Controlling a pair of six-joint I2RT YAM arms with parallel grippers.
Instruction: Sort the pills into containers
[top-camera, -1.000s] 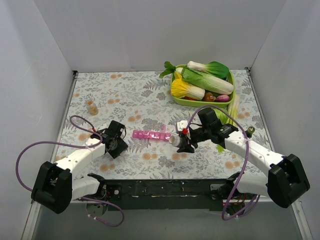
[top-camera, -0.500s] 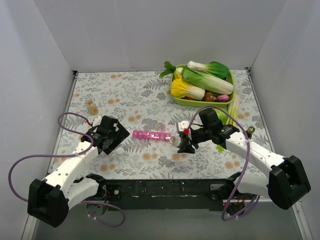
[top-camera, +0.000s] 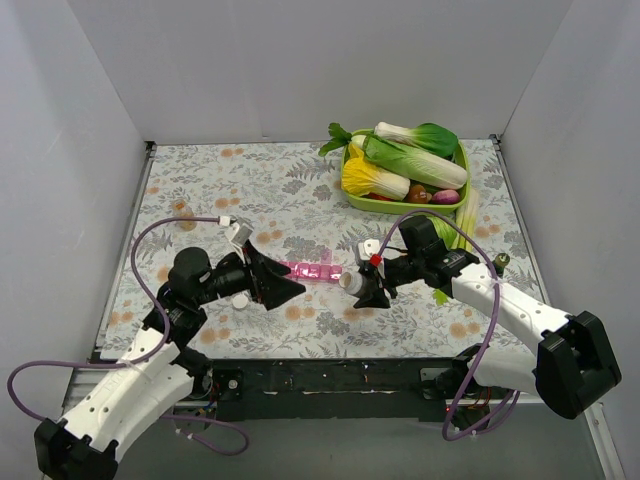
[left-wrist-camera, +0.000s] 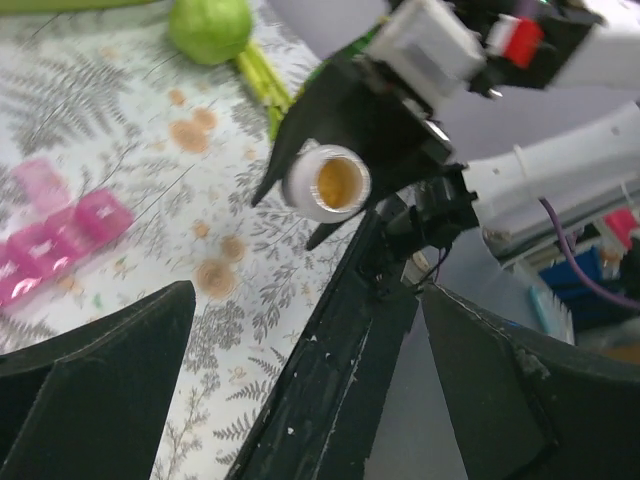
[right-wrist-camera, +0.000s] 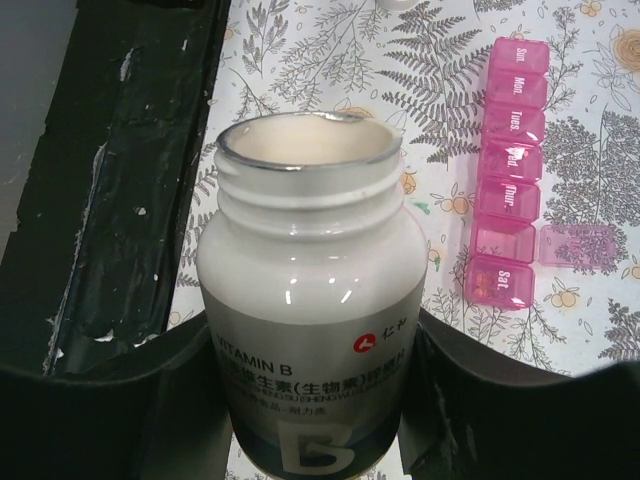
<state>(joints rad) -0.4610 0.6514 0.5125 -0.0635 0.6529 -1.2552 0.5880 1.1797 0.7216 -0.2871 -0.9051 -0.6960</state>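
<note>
Two pincers flank the pink containers (top-camera: 314, 271), a strip lying on the counter (top-camera: 250, 180). The left pincer (top-camera: 279, 281) gapes wide and empty at one end. The right pincer (top-camera: 363, 285) is clamped on an uncapped white bottle (right-wrist-camera: 310, 290).

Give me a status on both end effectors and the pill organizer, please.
Left end effector open, empty. Right end effector shut on uncapped vitamin B bottle. Pill organizer flat, one lid open. Organizer between them.

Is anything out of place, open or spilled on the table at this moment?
No pills look spilled. The bottle has no cap and is held tilted far over beside the pink pill organizer, so pills could fall out. One organizer lid stands open.
</note>
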